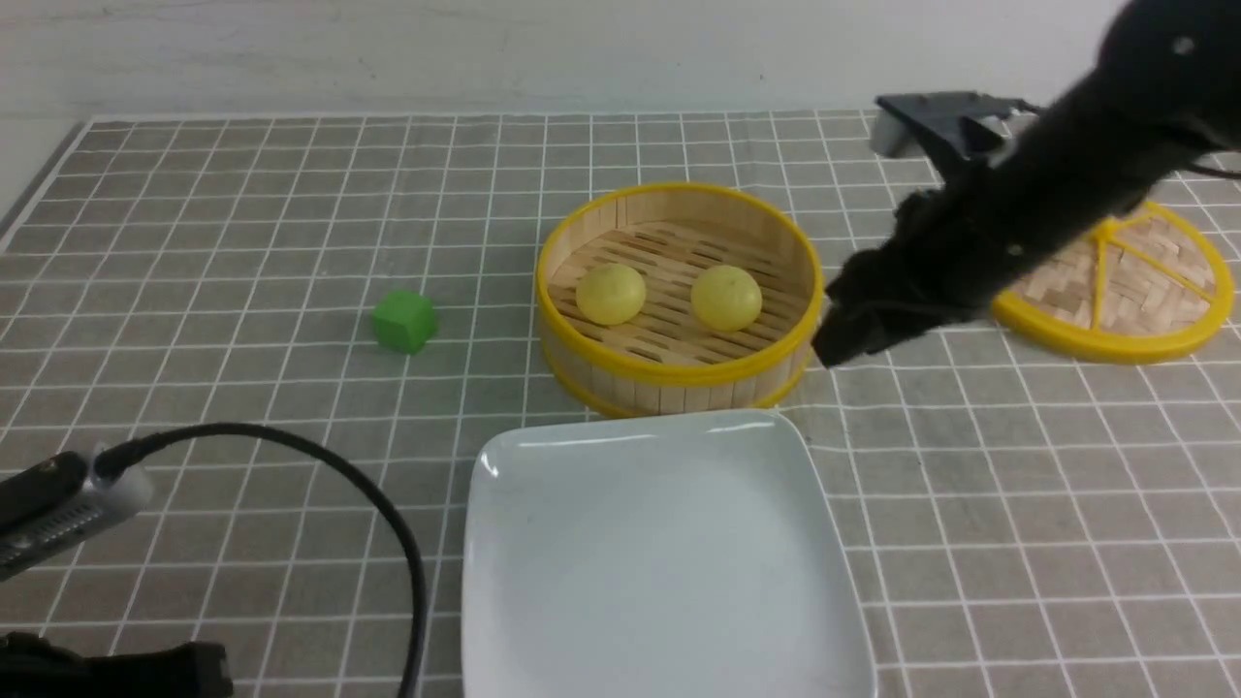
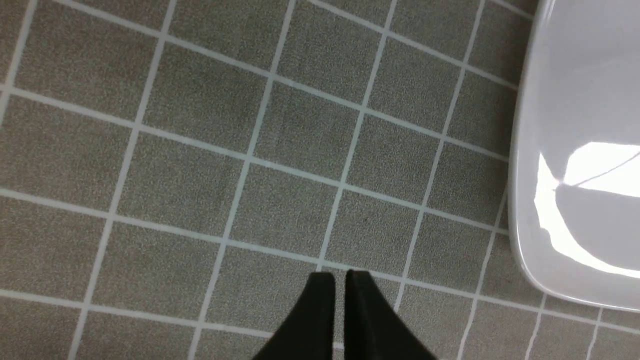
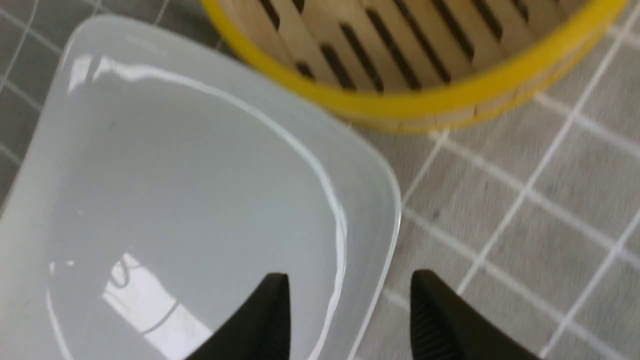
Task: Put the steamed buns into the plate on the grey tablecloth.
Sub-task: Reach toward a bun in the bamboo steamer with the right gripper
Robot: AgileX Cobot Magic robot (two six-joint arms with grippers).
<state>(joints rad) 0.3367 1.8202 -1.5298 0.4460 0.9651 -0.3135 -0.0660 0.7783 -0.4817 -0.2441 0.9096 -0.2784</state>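
Right gripper [image 3: 350,300] of mine hangs released, jaws spread wide on nothing, over the far right corner of the plate [image 3: 150,175], just beside the steamer [image 1: 679,364]. My left gripper [image 2: 340,280] is all but pinched together and empty, above bare grey tablecloth [image 1: 242,194] near its front left corner. Nothing is done yet, I judge. The steamed buns [image 1: 611,294] sit side by side inside the steamer, toward the cloth's far middle, and the plate at the front edge holds nothing. Both transfers are left to do. Each bun is a round dome with its top upward, so it offers no long axis to align my fingers with.
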